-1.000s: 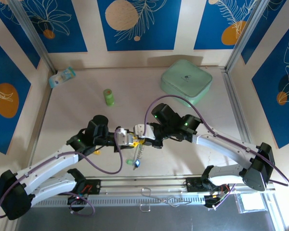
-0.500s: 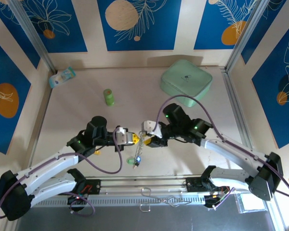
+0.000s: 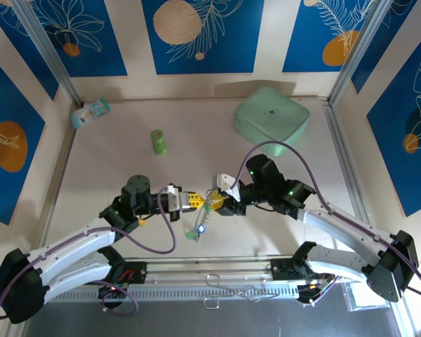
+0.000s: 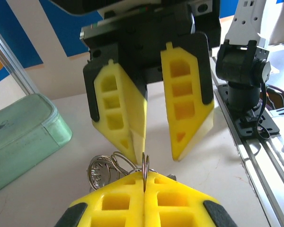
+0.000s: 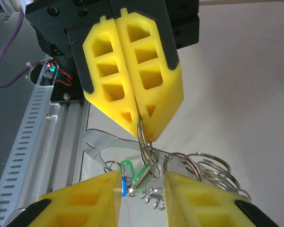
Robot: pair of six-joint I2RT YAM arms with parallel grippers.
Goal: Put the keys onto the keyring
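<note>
Left gripper point(image 3: 194, 201): keyring point(image 5: 141, 142) pinched, toward table's point(image 3: 112, 165) near edge.
Right gripper point(image 3: 217, 205): held spread, just beside.
Mint case point(image 3: 271, 119): set well apart, far-right corner.

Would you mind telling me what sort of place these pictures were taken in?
Most likely a robot lab's enclosed test booth: a left arm and right arm bolted to a metal rail at the table edge, aluminium frame posts, and printed blue wall panels around it.
</note>
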